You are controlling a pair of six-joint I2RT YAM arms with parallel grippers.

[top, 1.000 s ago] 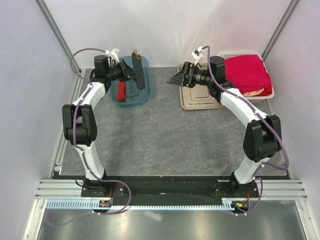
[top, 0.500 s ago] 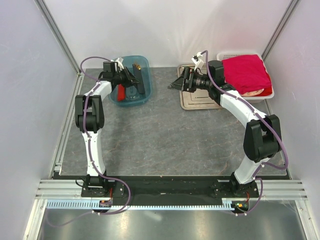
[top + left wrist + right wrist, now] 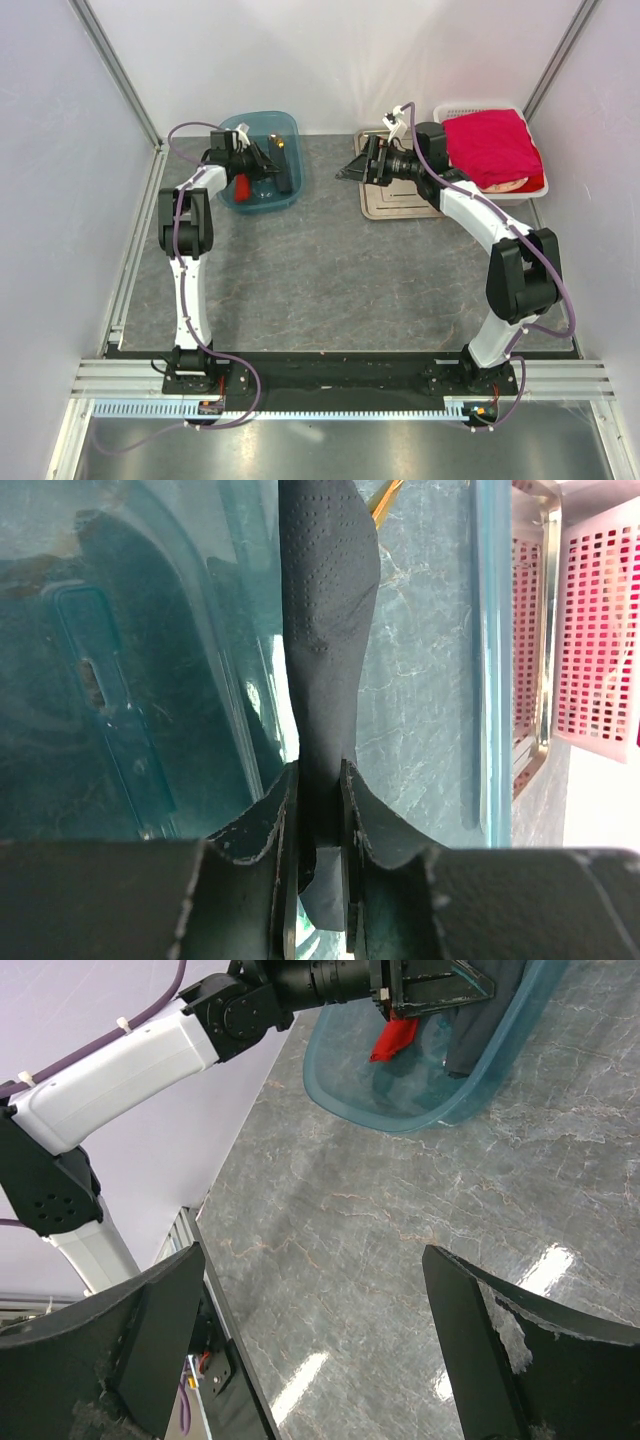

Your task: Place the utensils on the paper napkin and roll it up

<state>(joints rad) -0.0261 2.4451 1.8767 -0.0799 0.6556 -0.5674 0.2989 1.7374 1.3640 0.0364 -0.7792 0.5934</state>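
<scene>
Left arm [image 3: 186,215] has moved its elbow back and to the right over the last second, and its wrist now reaches into the teal plastic bin [image 3: 232,203]. Left jaws are nearly closed, pinching the black paper napkin [image 3: 325,630] near one end. On my wrist view the sheet runs away from the jaws as a creased strip inside the bin. One gold utensil [image 3: 385,498] pokes out past the napkin's far end, also in the bin; can't tell which piece. Red-bodied tool [image 3: 241,187] lies in the bin beside the left wrist. Right arm [image 3: 470,215] has barely shifted. Right jaws are spread wide, holding nothing, hovering over the table [image 3: 330,280] just left of the steel tray [image 3: 400,205]. Red cloth [image 3: 490,145] sits in the perforated basket [image 3: 480,106], back right.
</scene>
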